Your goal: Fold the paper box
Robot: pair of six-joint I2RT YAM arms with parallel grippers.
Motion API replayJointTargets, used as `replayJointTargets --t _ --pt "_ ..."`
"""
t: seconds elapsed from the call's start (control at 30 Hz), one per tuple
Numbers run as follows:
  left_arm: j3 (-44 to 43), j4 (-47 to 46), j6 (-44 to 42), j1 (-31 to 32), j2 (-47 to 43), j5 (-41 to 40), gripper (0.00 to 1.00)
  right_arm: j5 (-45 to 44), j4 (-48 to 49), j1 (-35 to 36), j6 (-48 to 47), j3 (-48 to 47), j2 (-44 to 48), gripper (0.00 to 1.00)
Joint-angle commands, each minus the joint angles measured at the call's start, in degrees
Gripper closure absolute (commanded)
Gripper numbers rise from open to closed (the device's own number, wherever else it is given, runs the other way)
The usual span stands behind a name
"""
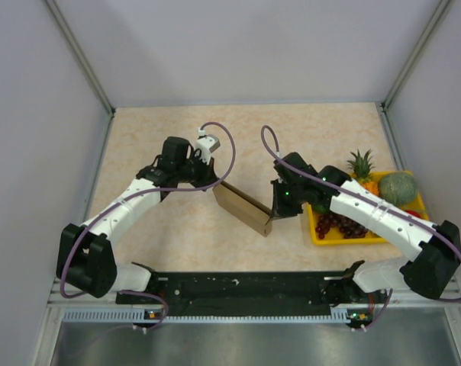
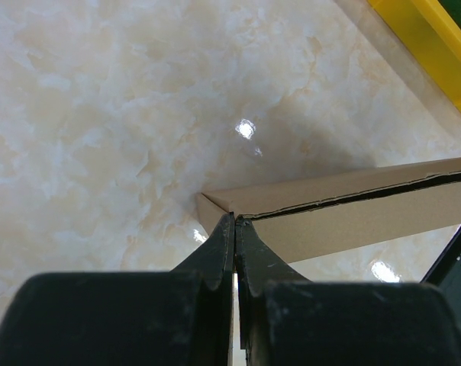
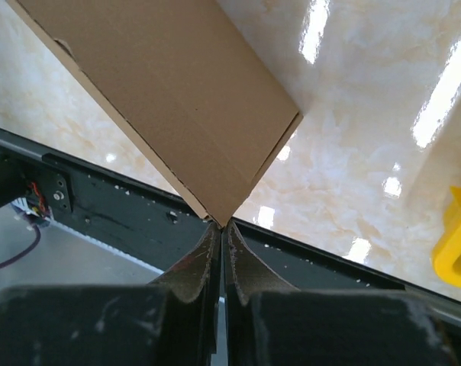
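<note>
Tabletop (image 1: 307, 130): beige, marble-patterned and glossy, with bright lamp glints in both wrist views.
Fruit tray (image 1: 345, 241): yellow and shallow, at the right edge of the tabletop, close to the right wall.
Pineapple (image 1: 360, 164): small, leafy green crown up, on the far side of the tray.
Melon (image 1: 398, 187): green with a netted skin, in the tray's far right corner, near the pineapple.
Grapes (image 1: 341, 225): a dark red bunch in the near left part of the tray.
Orange piece (image 1: 370, 185): between pineapple and melon, too small to identify.
Walls (image 1: 246, 46): plain pale grey panels on three sides, joined by metal corner posts.
Mounting rail (image 1: 246, 286): a black strip along the tabletop's near edge.
</note>
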State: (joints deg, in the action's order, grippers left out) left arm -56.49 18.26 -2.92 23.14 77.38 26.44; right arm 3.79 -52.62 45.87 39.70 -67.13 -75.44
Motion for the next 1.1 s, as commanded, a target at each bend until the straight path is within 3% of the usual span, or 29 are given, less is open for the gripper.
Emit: replayJointTargets --t 0.0,0.63,1.07 --pt "-1.69 1.25 0.81 0.95 -0.48 1.25 1.00 3.24 7.36 -1.92 4.58 1.74 2.75 1.00" --pt "-2.13 1.95 2.30 2.09 -1.01 1.42 1.00 -0.89 11.58 -3.24 9.26 8.33 4.78 1.00" --pt "-8.90 10.30 7.92 2.26 0.75 3.53 1.00 -9.50 11.40 2.12 7.41 9.04 3.90 1.00"
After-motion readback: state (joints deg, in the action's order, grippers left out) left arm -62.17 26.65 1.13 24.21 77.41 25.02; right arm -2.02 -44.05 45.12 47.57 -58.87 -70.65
